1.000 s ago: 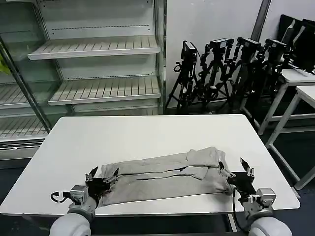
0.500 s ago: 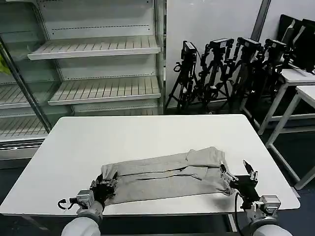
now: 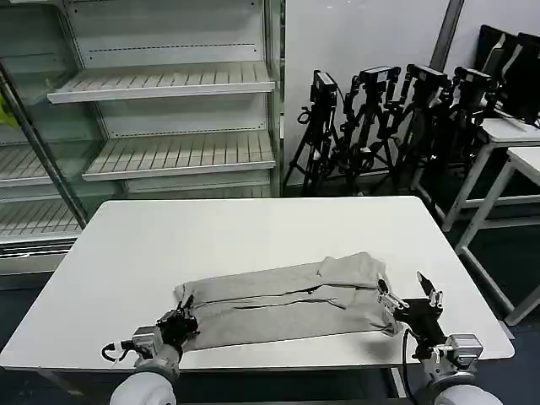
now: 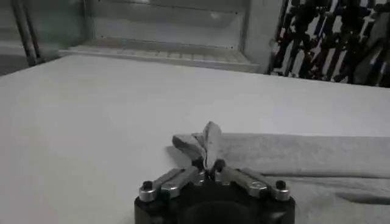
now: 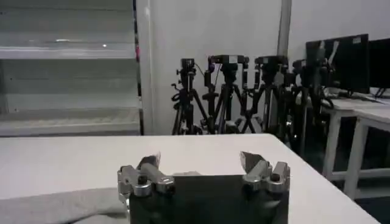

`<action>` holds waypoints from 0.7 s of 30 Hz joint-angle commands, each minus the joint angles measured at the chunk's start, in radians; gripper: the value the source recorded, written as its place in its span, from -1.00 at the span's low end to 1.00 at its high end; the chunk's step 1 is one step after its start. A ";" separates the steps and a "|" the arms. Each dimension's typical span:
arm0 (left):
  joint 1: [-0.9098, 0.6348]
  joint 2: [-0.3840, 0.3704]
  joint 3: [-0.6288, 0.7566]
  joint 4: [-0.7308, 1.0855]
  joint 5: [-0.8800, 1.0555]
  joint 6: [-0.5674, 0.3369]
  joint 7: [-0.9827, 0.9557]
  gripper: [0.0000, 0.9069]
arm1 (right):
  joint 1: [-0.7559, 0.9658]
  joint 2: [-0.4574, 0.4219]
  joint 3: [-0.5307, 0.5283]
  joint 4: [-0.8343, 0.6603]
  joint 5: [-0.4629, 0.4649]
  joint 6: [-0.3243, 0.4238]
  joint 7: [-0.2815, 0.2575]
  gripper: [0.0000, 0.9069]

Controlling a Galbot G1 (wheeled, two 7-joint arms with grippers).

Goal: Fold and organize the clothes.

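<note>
Left gripper (image 3: 180,321) at the near left edge of the table (image 3: 253,224), fingers pinched together on the T-shirt's (image 3: 287,299) left end. Right gripper (image 3: 409,298) at the near right edge, fingers spread wide, one finger just beside the shirt's right end, the other out over bare tabletop; contact with the cloth impossible to tell from the head view. From the left wrist: left gripper (image 4: 209,165) closed on a small upstanding fold of grey cloth, with the T-shirt (image 4: 292,159) stretching away flat across the table (image 4: 91,109). From the right wrist: right gripper (image 5: 202,165) with both fingers well apart and nothing between them, grey T-shirt (image 5: 55,206) low beside one finger, the table (image 5: 73,161) running on beyond. Seen from the head: T-shirt folded into a long band lying across the near half of the table, a sleeve doubled over toward its right end. Behind the table, shelves (image 3: 160,84) to the left and a row of tripods (image 3: 396,126) to the right, the tripods (image 5: 244,91) also clear past the right gripper in its wrist view.
</note>
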 commanded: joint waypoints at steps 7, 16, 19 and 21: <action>0.043 0.104 -0.193 -0.038 -0.212 0.003 0.004 -0.96 | 0.012 -0.005 0.006 -0.004 0.010 0.003 0.002 1.00; 0.049 0.308 -0.447 -0.007 -0.399 0.025 0.017 -0.96 | 0.031 -0.011 0.002 -0.010 0.020 0.003 0.003 1.00; 0.041 0.357 -0.519 -0.018 -0.541 0.052 0.017 -0.96 | 0.033 -0.010 0.000 -0.011 0.021 0.004 0.003 1.00; 0.033 0.372 -0.538 -0.031 -0.616 0.064 0.013 -0.96 | 0.033 -0.008 -0.002 -0.012 0.021 0.004 0.003 1.00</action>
